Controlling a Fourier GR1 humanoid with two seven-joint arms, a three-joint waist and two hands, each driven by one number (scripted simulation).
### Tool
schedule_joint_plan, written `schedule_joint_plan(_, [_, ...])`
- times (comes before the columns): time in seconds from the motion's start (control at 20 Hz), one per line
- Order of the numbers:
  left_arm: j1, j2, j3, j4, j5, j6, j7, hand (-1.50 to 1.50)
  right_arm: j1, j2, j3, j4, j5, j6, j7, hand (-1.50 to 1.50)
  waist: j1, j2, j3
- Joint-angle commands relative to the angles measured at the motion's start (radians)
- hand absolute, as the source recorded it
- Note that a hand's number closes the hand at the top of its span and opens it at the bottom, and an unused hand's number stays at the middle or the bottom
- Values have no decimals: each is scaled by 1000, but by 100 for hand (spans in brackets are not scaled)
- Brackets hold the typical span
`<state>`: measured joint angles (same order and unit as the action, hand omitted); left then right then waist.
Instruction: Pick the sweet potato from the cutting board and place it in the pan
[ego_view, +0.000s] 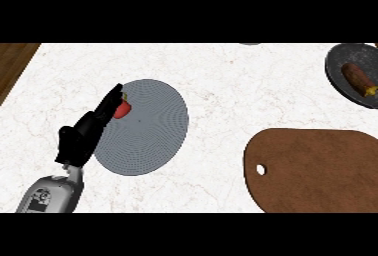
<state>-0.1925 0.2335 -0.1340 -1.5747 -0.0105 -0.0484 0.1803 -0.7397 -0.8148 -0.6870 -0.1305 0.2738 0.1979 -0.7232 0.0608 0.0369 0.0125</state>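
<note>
Surface: the bench has a white marbled top with faint veining. A strip of brown wood borders it at the upper left corner. Nothing more of the room shows.

Items on the bench: a grey round plate with a fine dotted texture lies left of centre. A small red item sits on its upper left part, half hidden by the hand. A brown cutting board with a hanging hole lies at the lower right, cut off by the frame. A dark pan sits at the upper right edge, well apart from the board.

Task item: the sweet potato lies inside the pan, tilted, not on the cutting board.

Left hand: fingers straight and extended over the plate's left rim, beside the red item, curled round nothing. Its grey forearm enters from the lower left.

Markings: a panel on the forearm casing is too small to read.
</note>
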Motion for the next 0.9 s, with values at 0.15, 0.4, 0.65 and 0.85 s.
schedule_joint_plan(0.15, [-12, 8, 28, 20, 7, -2, 4, 0, 124, -18, -28, -2, -29, 121, -146, -150, -13, -5, -1])
schedule_joint_plan(0.4, [18, -5, 1, 3, -23, 11, -1, 0, 194, -16, -30, -8, -35, 166, -209, -150, -19, -13, -2])
schedule_joint_plan(0.65, [53, 8, 13, -37, -2, -12, 1, 0, 225, 47, -34, -32, -45, 113, -267, -150, -13, -17, -3])
schedule_joint_plan(0.85, [39, -6, 24, 4, -2, -5, -20, 0, 250, 30, -30, -40, -45, 140, -268, -150, -20, -15, -3])
